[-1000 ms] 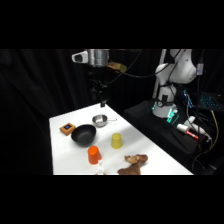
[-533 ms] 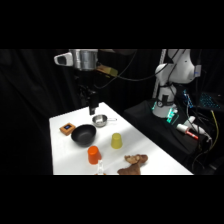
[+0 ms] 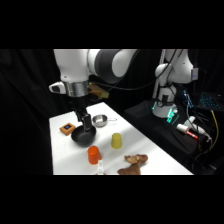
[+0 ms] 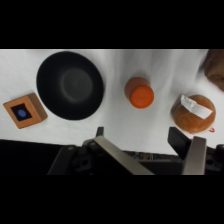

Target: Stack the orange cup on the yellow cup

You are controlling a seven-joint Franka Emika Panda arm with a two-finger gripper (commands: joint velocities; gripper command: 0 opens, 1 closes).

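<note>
The arm has swung toward the camera; its claw [image 3: 85, 121] hangs high beside the orange cup, fingers apart. Approach step: it must next descend onto the orange cup [image 4: 141, 95].

Orange cup [image 4: 141, 95] and yellow cup [image 3: 116, 140]: smooth plastic. Black bowl [image 4: 70, 85]: matt. Small bowl [image 3: 99, 120], upper centre of side view: shiny metal. Worktop [image 3: 145, 150]: smooth, white. Arm shell: glossy white.

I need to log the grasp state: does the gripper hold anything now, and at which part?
Nothing is held. The gripper is open and empty above the table; the orange cup stands apart from its fingers.
</note>
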